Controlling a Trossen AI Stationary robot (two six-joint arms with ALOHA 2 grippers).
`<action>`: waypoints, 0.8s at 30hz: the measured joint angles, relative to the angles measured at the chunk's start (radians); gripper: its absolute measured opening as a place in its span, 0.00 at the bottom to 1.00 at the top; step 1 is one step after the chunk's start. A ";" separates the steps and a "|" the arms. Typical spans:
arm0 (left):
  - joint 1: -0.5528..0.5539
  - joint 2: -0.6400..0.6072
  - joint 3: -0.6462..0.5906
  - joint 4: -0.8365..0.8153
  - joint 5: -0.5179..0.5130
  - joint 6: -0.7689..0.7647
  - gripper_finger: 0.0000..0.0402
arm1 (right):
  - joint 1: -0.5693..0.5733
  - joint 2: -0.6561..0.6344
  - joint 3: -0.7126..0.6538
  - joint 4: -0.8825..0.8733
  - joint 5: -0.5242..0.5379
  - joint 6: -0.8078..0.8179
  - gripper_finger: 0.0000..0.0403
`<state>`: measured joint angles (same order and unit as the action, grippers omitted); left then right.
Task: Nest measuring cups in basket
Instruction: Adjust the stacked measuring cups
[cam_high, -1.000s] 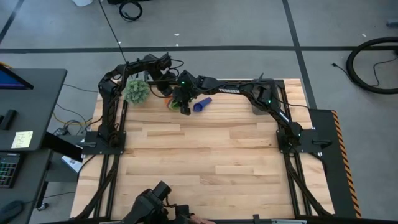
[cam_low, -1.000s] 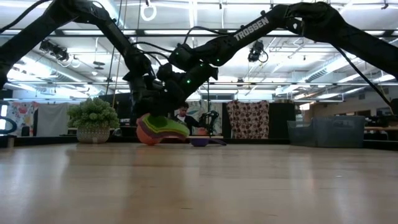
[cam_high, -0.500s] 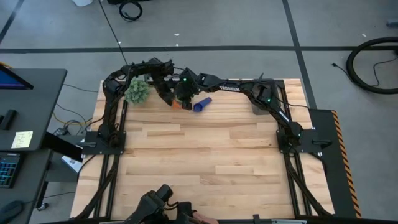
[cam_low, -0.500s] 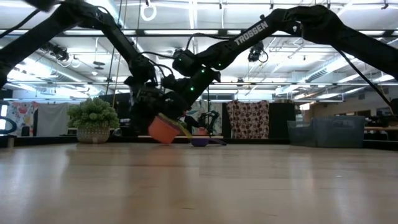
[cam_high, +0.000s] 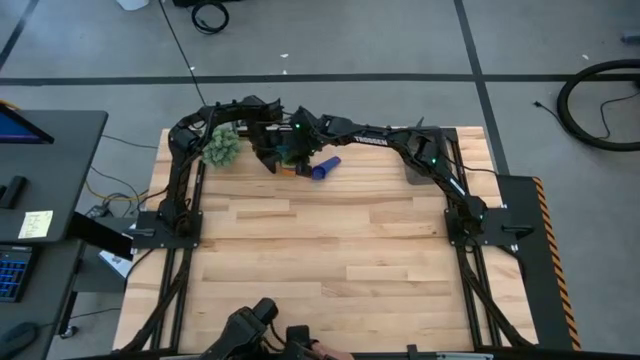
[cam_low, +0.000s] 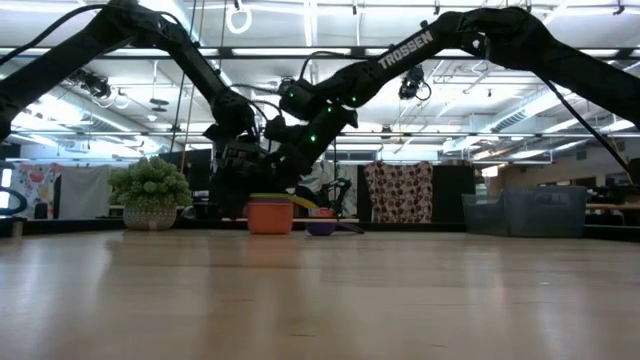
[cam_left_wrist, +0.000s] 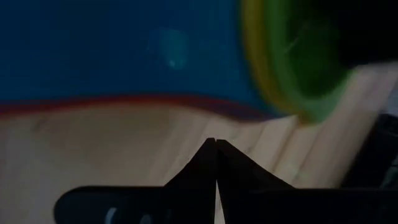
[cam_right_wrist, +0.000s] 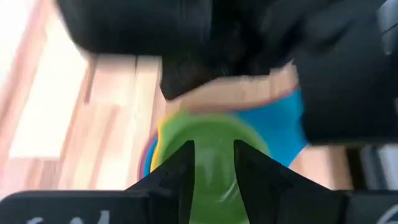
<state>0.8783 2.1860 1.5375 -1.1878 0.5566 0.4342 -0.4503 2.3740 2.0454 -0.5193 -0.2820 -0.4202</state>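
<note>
Far edge of wooden table (cam_high: 330, 260), items read left to right.

One fuzzy green plant ball (cam_high: 221, 146), in a pale pot in the low view (cam_low: 150, 213), at the far left corner.

Left gripper (cam_high: 262, 150) just right of the plant; fingers pressed tip to tip in its wrist view (cam_left_wrist: 215, 163), nothing between them. It sits just beside the cup stack.

One stack of nested measuring cups (cam_low: 270, 214), upright on the table: orange cup outermost, with yellow and green rims showing above it. The wrist views add blue and a red edge (cam_left_wrist: 124, 102); a full count of the nested cups cannot be made.

Right gripper (cam_high: 291, 150) over the stack, fingers (cam_right_wrist: 185, 171) partly apart and straddling the green cup (cam_right_wrist: 211, 155). Both arms cross above the stack and hide most of it from above.

One separate dark blue cup (cam_high: 323, 168) sits just right of the stack.

One dark grey basket (cam_high: 418, 170) well to the right, partly under the right arm.
</note>
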 joint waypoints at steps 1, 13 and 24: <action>0.001 -0.001 0.004 -0.005 -0.029 0.000 0.02 | 0.001 -0.001 0.021 -0.013 0.000 0.000 0.29; 0.016 -0.064 0.023 -0.018 -0.153 -0.001 0.02 | 0.001 -0.005 0.265 -0.284 0.121 0.004 0.29; 0.017 -0.094 0.024 0.133 -0.171 -0.082 0.02 | -0.011 -0.003 0.268 -0.560 0.162 0.019 0.32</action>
<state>0.8948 2.0922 1.5612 -1.0544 0.3854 0.3524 -0.4614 2.3706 2.3139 -1.0792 -0.1203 -0.4011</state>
